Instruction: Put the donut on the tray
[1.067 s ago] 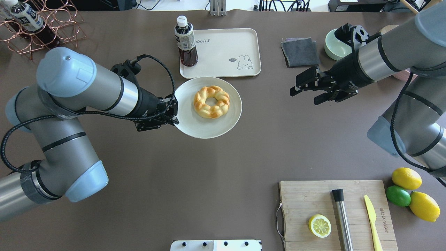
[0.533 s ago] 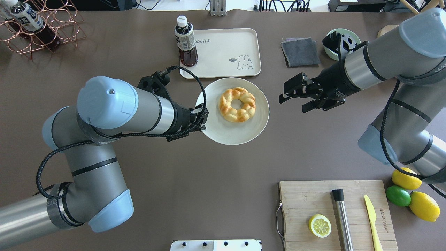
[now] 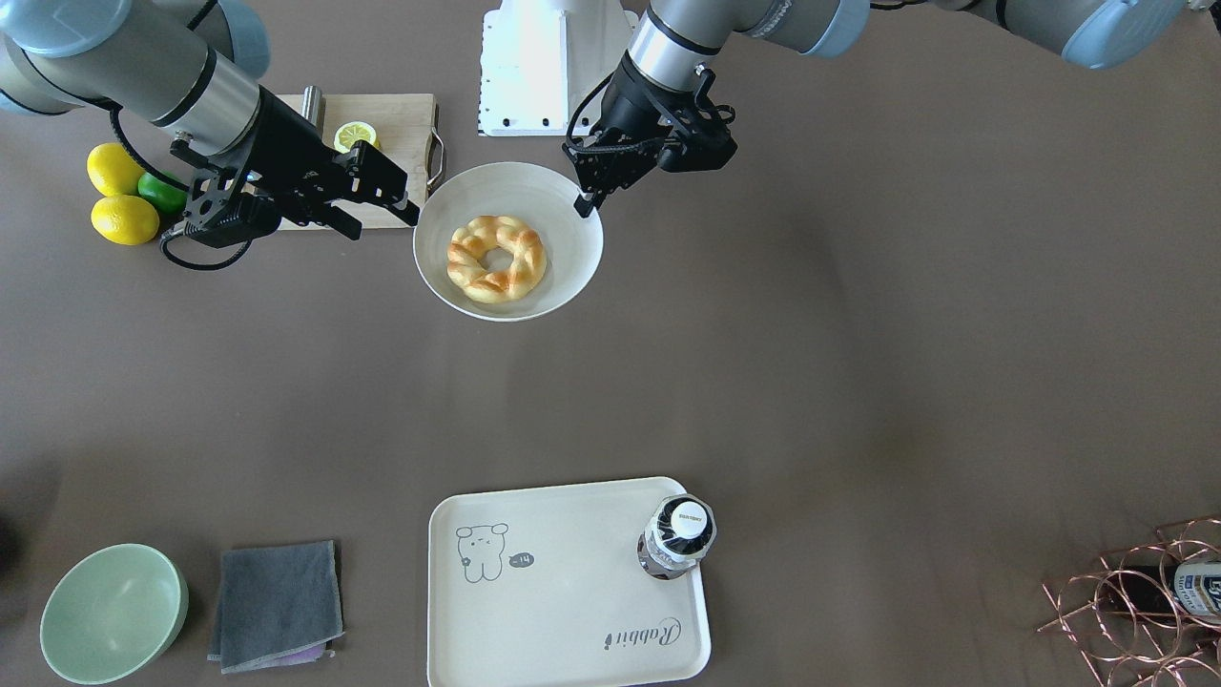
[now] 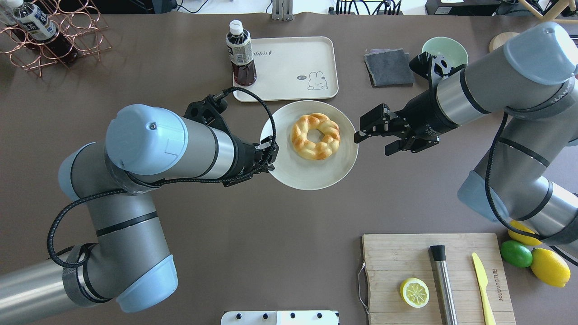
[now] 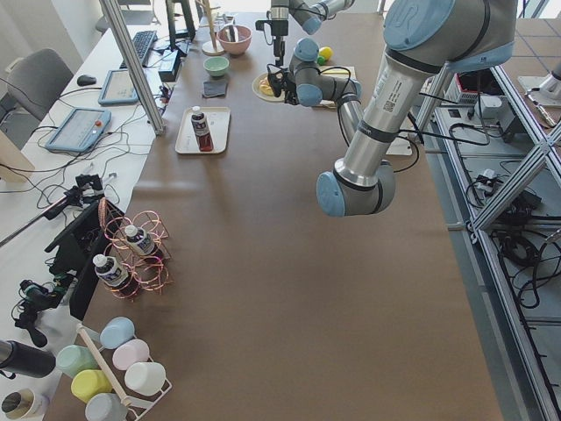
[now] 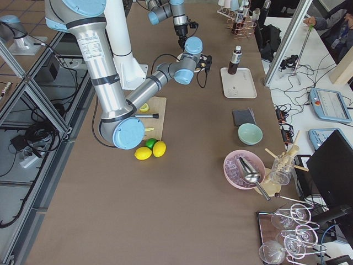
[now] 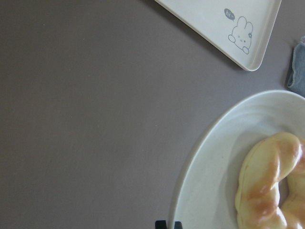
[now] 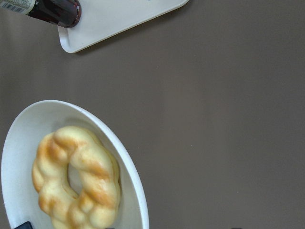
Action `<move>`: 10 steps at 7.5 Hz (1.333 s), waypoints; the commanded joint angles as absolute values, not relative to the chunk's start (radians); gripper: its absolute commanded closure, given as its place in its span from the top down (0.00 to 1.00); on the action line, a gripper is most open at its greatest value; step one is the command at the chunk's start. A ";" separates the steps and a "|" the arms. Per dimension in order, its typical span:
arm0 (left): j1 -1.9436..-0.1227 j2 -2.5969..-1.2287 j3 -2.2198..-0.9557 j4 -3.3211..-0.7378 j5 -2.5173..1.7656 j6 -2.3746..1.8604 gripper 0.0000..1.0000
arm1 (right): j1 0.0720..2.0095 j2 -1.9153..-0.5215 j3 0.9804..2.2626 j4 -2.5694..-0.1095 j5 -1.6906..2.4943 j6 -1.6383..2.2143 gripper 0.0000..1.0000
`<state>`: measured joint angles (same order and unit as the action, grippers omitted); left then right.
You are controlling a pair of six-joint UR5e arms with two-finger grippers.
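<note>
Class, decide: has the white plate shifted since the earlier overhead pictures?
Yes. The white plate moved toward the view's right, judged against the stationary tray.

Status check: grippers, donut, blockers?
Left gripper shut on plate rim; right gripper open beside plate. Donut on plate, not yet on tray. Bottle stands on tray corner.

Plate (image 4: 307, 174), bottle (image 4: 240, 53), cloth (image 4: 389, 67), bowl (image 4: 448, 45), cutting board (image 4: 393, 259).

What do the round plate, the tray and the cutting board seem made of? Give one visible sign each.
Plate: probably glazed ceramic or melamine, smooth white sheen. Tray: likely matte plastic or bamboo fibre, cream, printed drawing. Cutting board: wood or bamboo, striped grain.
</note>
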<state>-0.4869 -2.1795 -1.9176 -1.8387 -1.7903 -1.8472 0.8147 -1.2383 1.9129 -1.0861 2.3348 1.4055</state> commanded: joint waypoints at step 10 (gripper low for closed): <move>-0.485 -2.210 -1.942 -1.801 -1.795 -1.856 0.10 | 0.788 -1.249 1.902 -0.963 2.344 1.557 0.00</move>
<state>-0.4848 -2.2111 -1.9391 -1.8008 -1.7933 -1.8576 0.7894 -1.2502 1.9074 -0.9674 2.3445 1.5241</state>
